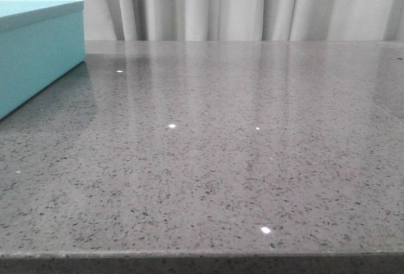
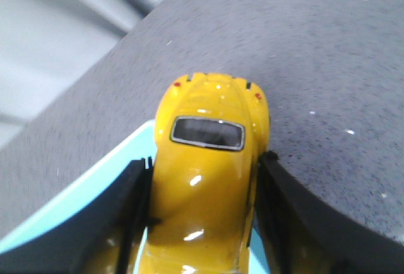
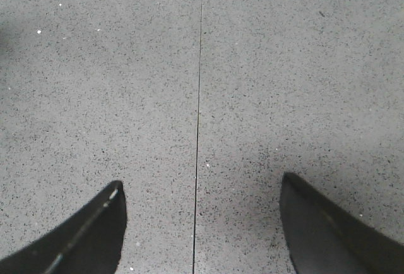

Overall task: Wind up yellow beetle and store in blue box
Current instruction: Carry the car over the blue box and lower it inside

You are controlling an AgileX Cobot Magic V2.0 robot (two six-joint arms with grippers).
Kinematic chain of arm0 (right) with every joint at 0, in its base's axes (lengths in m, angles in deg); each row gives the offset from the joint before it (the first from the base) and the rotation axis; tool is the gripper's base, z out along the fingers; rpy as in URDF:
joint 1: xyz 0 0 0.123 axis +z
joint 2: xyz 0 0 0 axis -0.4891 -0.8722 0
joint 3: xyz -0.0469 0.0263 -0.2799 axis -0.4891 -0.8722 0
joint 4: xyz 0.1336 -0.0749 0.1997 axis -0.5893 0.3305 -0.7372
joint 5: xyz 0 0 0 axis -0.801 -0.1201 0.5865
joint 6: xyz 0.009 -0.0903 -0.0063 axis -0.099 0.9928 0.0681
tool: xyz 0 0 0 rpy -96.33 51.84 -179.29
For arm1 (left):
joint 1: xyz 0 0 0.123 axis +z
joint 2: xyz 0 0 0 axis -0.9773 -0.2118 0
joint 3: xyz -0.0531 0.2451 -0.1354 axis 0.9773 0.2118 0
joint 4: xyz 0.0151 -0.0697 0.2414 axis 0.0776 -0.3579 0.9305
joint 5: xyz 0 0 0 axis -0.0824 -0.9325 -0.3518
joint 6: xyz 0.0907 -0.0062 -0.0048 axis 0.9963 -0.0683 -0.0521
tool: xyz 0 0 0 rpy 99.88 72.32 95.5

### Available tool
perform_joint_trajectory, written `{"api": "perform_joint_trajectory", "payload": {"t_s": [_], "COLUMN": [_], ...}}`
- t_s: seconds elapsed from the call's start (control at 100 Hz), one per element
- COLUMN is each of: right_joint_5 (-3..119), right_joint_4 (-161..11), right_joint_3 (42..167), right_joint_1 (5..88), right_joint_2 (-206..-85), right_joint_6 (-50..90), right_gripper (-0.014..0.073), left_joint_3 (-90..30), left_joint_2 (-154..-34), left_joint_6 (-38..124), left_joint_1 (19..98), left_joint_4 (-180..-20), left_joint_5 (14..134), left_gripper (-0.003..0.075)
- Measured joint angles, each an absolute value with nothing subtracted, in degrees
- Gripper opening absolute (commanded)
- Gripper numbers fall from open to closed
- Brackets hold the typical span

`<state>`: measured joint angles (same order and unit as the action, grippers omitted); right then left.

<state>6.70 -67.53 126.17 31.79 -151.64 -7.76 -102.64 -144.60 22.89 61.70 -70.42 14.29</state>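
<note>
Front view: the large turquoise-blue rectangular box [image 1: 38,47] sits far left on the speckled grey bench [image 1: 221,160]; its inside is hidden. Left wrist view: the left tool [image 2: 205,217] clamps the small glossy yellow beetle car [image 2: 208,179] by its flanks, long axis running along the fingers, over the box's edge (seemingly ready to lower). Right wrist view: the right tool [image 3: 202,223] gapes empty above bare bench.

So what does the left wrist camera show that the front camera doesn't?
Only the left wrist view shows the beetle, a small yellow toy car gripped between the dark fingers of the left claw, seen from above with its dark window facing the camera. Only the front view shows the box's tall side and lid edge. Both show the grey speckled table and some of the blue box; the wrist view catches just a strip of it under the car.
</note>
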Motion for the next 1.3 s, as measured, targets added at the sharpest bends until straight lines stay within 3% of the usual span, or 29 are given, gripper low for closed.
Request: {"api": "perform_joint_trajectory", "payload": {"t_s": [0.23,1.089,1.199,1.299], "right_joint_5": [6.70,6.60,6.60,6.60], "right_joint_4": [-67.53,-67.62,-67.74,-67.74], "right_joint_3": [126.17,126.17,126.17,126.17], "right_joint_1": [31.79,31.79,31.79,31.79], "right_joint_2": [-151.64,-151.64,-151.64,-151.64], "right_joint_6": [-7.76,-7.76,-7.76,-7.76], "right_gripper": [0.0517,0.0517,0.0517,0.0517], "left_joint_3": [-99.76,-74.17,-73.76,-73.83], "left_joint_2": [-144.40,-144.40,-144.40,-144.40], "left_joint_6": [12.88,11.82,11.82,11.93], "left_joint_1": [67.15,76.04,76.04,76.04], "left_joint_4": [-70.08,-69.68,-69.68,-69.79], "left_joint_5": [14.29,15.12,15.25,15.44], "left_gripper": [0.0136,0.0137,0.0178,0.0298]}}
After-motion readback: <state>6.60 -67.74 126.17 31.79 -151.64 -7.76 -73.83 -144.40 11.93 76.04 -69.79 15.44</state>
